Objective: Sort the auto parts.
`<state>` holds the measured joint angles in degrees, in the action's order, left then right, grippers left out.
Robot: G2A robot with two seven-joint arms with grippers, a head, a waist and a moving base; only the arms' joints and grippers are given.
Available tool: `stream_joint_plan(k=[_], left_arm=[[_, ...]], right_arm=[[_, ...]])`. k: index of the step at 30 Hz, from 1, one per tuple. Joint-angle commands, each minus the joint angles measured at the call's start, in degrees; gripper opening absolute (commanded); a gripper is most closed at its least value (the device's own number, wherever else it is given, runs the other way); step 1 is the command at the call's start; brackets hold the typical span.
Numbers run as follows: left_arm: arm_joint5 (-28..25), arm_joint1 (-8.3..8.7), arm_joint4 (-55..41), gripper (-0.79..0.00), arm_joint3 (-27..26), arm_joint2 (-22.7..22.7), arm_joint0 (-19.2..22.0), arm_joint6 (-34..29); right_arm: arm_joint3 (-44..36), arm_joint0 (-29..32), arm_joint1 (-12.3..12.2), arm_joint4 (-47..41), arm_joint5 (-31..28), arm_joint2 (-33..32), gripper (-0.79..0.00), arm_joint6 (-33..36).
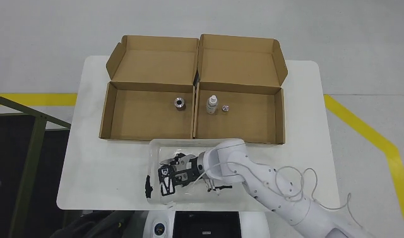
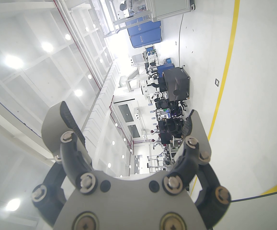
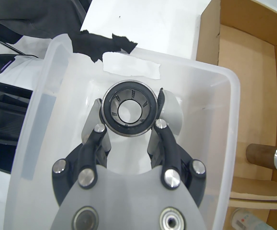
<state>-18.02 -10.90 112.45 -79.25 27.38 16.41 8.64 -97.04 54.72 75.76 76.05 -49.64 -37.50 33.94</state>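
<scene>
Your right gripper (image 3: 130, 101) sits inside the clear bin (image 3: 233, 125) at the near edge of the tabletop (image 1: 303, 168), its fingers clamped on a black ring bearing (image 3: 109, 101). Your left gripper (image 2: 127, 108) points out into the room, fingers apart and empty. The left box (image 1: 126, 115) holds a metal cylinder (image 1: 179, 103); the right box (image 1: 259, 118) holds a bottle (image 1: 212, 104) and a small part (image 1: 226, 108).

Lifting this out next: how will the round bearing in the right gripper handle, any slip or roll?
The bearing looks metal-cased, so probably stiff and heavy for its size. The right gripper pinches its smooth curved wall, so it may slip. Laid on its side, it would likely roll.
</scene>
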Motion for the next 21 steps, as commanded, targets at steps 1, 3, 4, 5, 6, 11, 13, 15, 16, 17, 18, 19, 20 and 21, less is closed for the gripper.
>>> stream_joint_plan(k=[1,3,4,5,6,11,13,15,16,17,18,19,20,21], left_arm=[[0.0,0.0,0.0,0.0,0.0,0.0,0.0,0.0],[0.0,0.0,0.0,0.0,0.0,0.0,0.0,0.0],[0.0,0.0,0.0,0.0,0.0,0.0,0.0,0.0],[0.0,0.0,0.0,0.0,0.0,0.0,0.0,0.0],[0.0,0.0,0.0,0.0,0.0,0.0,0.0,0.0],[0.0,0.0,0.0,0.0,0.0,0.0,0.0,0.0],[0.0,0.0,0.0,0.0,0.0,0.0,0.0,0.0],[0.0,0.0,0.0,0.0,0.0,0.0,0.0,0.0],[0.0,0.0,0.0,0.0,0.0,0.0,0.0,0.0],[0.0,0.0,0.0,0.0,0.0,0.0,0.0,0.0],[0.0,0.0,0.0,0.0,0.0,0.0,0.0,0.0],[0.0,0.0,0.0,0.0,0.0,0.0,0.0,0.0],[0.0,0.0,0.0,0.0,0.0,0.0,0.0,0.0],[0.0,0.0,0.0,0.0,0.0,0.0,0.0,0.0]], right_arm=[[-0.2,0.1,-0.2,-0.4,-0.1,-0.8,-0.785,-0.6],[-0.6,0.4,-0.5,-1.0,-0.3,-1.7,-0.785,-1.3],[-0.8,0.6,-0.6,-1.2,-0.3,-2.3,-0.785,-1.7],[-1.0,0.8,-0.8,-1.6,-0.3,-2.9,-0.785,-2.3],[-1.3,1.1,-0.9,-2.0,-0.3,-3.5,-0.785,-2.7],[-3.9,2.2,-1.7,-3.1,-0.5,-6.3,-0.785,-4.2],[-4.9,2.5,-2.0,-3.5,-0.6,-7.4,-0.785,-4.6],[-5.9,2.7,-2.3,-3.8,-0.7,-8.3,-0.785,-5.2],[-6.3,2.6,-2.4,-3.8,-0.7,-8.7,-0.785,-5.4],[-6.7,2.6,-2.4,-3.9,-0.6,-9.1,-0.785,-5.6],[-7.0,2.6,-2.5,-4.0,-0.6,-9.4,-0.785,-5.9],[-7.3,2.5,-2.5,-4.0,-0.6,-9.5,-0.785,-6.1],[-7.6,2.4,-2.6,-4.0,-0.4,-9.7,-0.785,-6.4],[-7.7,2.3,-2.6,-4.0,-0.3,-9.8,-0.785,-6.7]])
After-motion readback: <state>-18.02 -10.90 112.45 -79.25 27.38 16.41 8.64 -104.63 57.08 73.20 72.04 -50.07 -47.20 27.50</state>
